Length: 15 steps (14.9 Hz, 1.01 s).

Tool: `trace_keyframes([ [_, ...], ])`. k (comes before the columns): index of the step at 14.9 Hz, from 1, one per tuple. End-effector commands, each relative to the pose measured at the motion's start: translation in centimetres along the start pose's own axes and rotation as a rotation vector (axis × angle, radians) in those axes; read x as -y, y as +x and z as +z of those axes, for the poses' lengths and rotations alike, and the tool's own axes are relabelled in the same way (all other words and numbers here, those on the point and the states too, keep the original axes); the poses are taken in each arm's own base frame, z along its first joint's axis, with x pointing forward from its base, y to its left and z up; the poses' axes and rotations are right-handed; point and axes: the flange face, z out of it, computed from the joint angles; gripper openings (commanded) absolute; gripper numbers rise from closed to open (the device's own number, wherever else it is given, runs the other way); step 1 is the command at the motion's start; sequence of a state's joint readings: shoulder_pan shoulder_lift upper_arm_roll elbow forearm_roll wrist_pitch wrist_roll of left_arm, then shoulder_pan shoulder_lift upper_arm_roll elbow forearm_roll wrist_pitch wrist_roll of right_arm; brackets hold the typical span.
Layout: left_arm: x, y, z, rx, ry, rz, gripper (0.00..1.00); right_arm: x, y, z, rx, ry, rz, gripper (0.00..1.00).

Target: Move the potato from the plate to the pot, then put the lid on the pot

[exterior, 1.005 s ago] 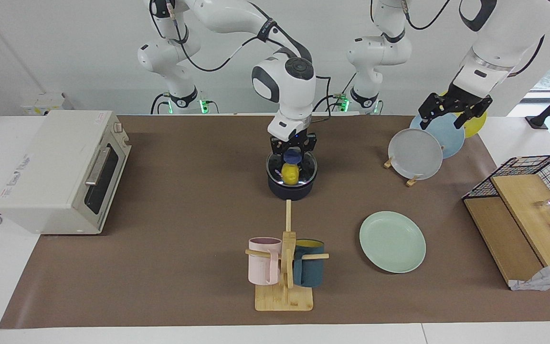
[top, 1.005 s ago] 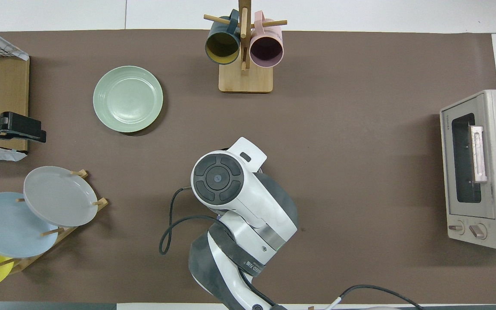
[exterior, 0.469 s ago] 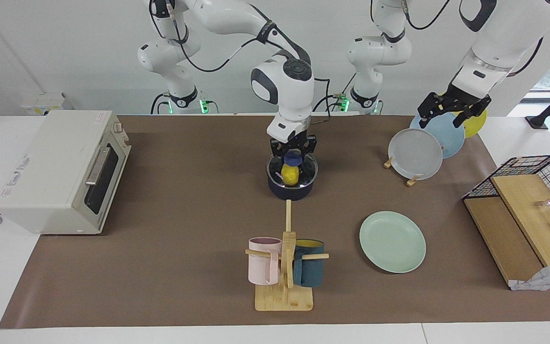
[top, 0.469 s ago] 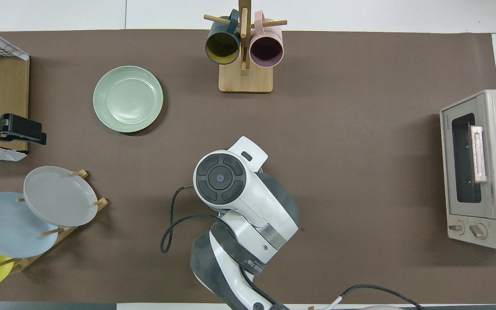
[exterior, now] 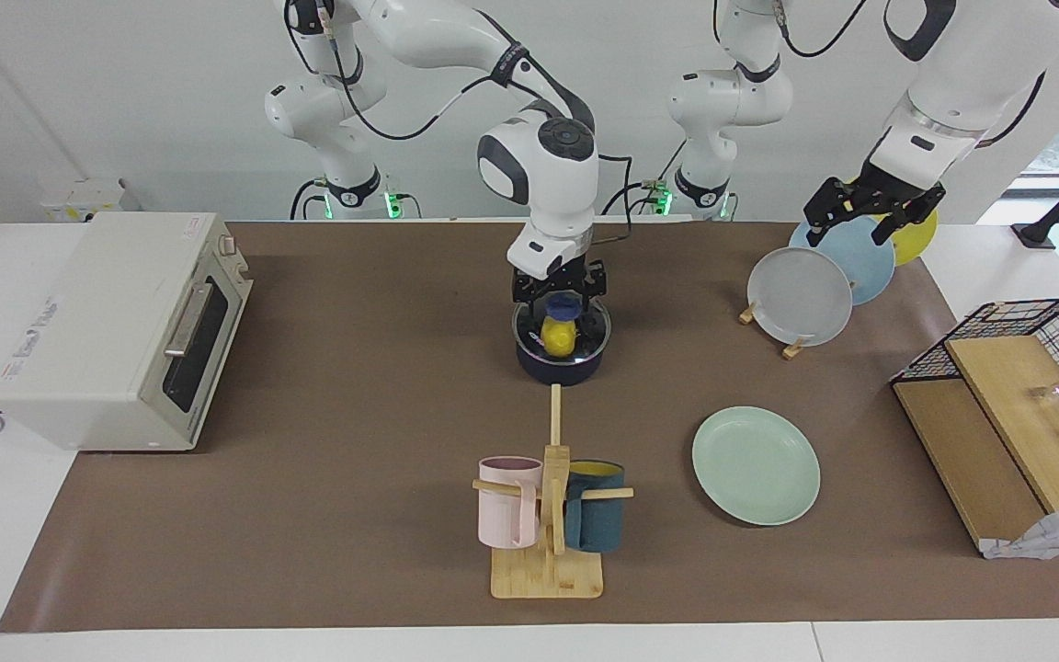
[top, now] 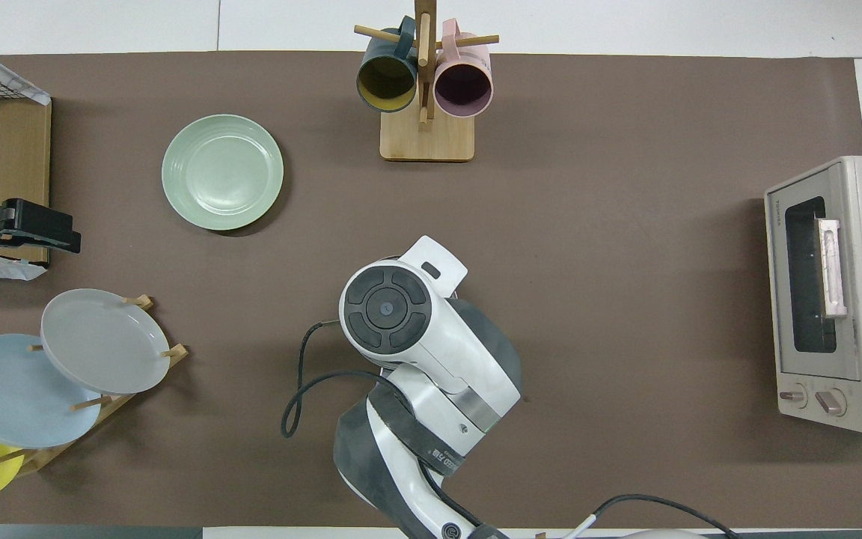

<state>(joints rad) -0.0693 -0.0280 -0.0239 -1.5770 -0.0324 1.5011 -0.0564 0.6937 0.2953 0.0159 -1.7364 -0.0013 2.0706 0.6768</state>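
Note:
The dark blue pot (exterior: 562, 366) stands mid-table near the robots. The clear glass lid (exterior: 588, 333) rests on it, and the yellow potato (exterior: 557, 339) shows through the glass inside the pot. My right gripper (exterior: 559, 287) hangs just above the lid's blue knob (exterior: 563, 306), open, with the knob free below its fingers. The mint-green plate (exterior: 756, 465) (top: 222, 171) lies bare, farther from the robots toward the left arm's end. My left gripper (exterior: 851, 225) (top: 64, 232) waits open over the upright plates. In the overhead view the right arm hides the pot.
A rack of upright grey, blue and yellow plates (exterior: 801, 296) stands under the left gripper. A mug tree (exterior: 548, 515) with a pink and a dark mug stands farther out than the pot. A toaster oven (exterior: 116, 322) sits at the right arm's end, a wire-and-wood shelf (exterior: 1017, 405) at the left arm's end.
The right gripper has let go of the lid's knob and risen a little. The lid stays on the pot. The left arm has barely moved.

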Motion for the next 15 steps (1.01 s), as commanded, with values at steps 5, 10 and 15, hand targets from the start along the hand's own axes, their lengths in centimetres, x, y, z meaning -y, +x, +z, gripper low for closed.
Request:
trace_keyframes([
  [5, -0.1, -0.7, -0.4, 0.005, -0.005, -0.004, 1.00, -8.8, 3.7, -12.2, 0.013, -0.033, 0.100, 1.00],
  [10, -0.1, -0.9, -0.7, -0.003, -0.005, -0.004, 1.00, -18.3, 4.0, -18.5, 0.024, -0.024, 0.070, 1.00],
  [15, -0.1, -0.9, -0.8, -0.003, -0.005, -0.005, 1.00, -30.6, 4.3, -21.5, 0.072, -0.042, 0.030, 1.00],
])
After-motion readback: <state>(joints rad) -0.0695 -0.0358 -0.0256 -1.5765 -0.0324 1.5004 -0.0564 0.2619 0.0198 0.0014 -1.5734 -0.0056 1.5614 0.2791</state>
